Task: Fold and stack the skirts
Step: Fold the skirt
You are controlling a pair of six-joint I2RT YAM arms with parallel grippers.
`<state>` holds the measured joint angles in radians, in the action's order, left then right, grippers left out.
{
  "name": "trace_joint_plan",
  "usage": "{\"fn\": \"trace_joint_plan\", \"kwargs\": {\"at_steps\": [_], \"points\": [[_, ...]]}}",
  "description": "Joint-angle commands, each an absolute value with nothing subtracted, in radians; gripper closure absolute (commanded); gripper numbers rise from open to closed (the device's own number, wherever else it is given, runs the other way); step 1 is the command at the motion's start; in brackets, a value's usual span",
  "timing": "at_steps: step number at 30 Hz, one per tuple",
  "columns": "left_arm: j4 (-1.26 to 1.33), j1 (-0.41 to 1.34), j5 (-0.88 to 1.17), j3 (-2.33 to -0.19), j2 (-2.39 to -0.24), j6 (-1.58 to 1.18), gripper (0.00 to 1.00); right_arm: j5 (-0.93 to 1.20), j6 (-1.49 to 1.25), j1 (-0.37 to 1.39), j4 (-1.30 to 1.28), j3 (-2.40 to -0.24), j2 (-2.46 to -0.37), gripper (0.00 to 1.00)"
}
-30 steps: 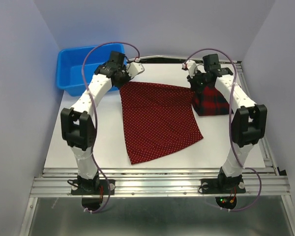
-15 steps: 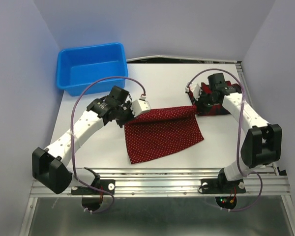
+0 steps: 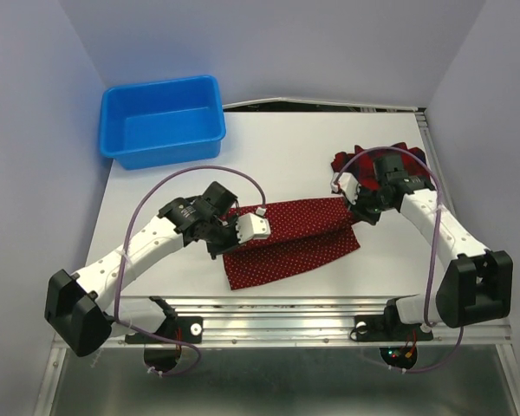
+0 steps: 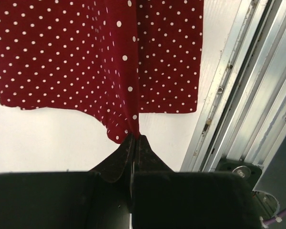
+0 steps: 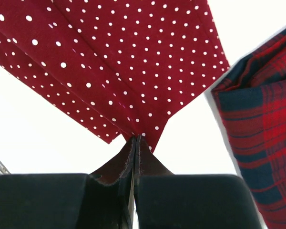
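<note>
The left gripper [image 4: 134, 143] is clamped on one corner of the dark red cloth skirt with tiny white polka dots [image 3: 305, 232]. The right gripper [image 5: 135, 141] is pinched just as tight on the opposite corner. Holding both corners level apparently lets the raised edge travel straight, so the fold lands square. Ahead of each pair of fingers the fabric fans out and drapes over its lower half, which lies flat on the white table [image 3: 156, 186]. The pleated red-and-navy tartan cloth skirt [image 5: 255, 119] sits off to the right gripper's side, untouched, probably parked there for stacking.
</note>
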<state>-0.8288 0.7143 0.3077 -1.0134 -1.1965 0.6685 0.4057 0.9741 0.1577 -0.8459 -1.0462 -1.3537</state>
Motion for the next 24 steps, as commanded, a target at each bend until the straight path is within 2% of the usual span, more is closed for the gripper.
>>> {"fn": "trace_joint_plan", "kwargs": {"at_steps": [1, 9, 18, 19, 20, 21, 22, 23, 24], "points": [[-0.853, 0.744, 0.354, -0.986, -1.193, 0.667, 1.00, 0.417, 1.003, 0.150, -0.859, -1.002, -1.338, 0.99], [-0.873, 0.767, 0.342, -0.968, -1.195, 0.704, 1.00, 0.442, 1.035, 0.150, -0.907, -0.994, -1.310, 0.99], [-0.858, 0.844, 0.388, -0.917, -1.213, 0.710, 1.00, 0.462, 1.129, 0.150, -0.907, -0.878, -1.256, 0.99], [-0.854, 0.859, 0.382, -0.913, -1.222, 0.710, 0.91, 0.465, 1.150, 0.161, -0.916, -0.867, -1.255, 0.96], [-0.851, 0.864, 0.374, -0.908, -1.232, 0.712, 0.79, 0.466, 1.161, 0.161, -0.926, -0.864, -1.255, 0.85], [-0.845, 0.868, 0.371, -0.908, -1.239, 0.712, 0.67, 0.466, 1.167, 0.161, -0.951, -0.861, -1.252, 0.69], [-0.847, 0.876, 0.368, -0.916, -1.238, 0.712, 0.53, 0.462, 1.155, 0.161, -0.957, -0.861, -1.249, 0.41], [-0.850, 0.877, 0.367, -0.926, -1.238, 0.712, 0.43, 0.456, 1.149, 0.161, -0.960, -0.865, -1.243, 0.39], [-0.854, 0.877, 0.367, -0.939, -1.230, 0.712, 0.40, 0.450, 1.146, 0.161, -0.966, -0.874, -1.232, 0.38]]}}
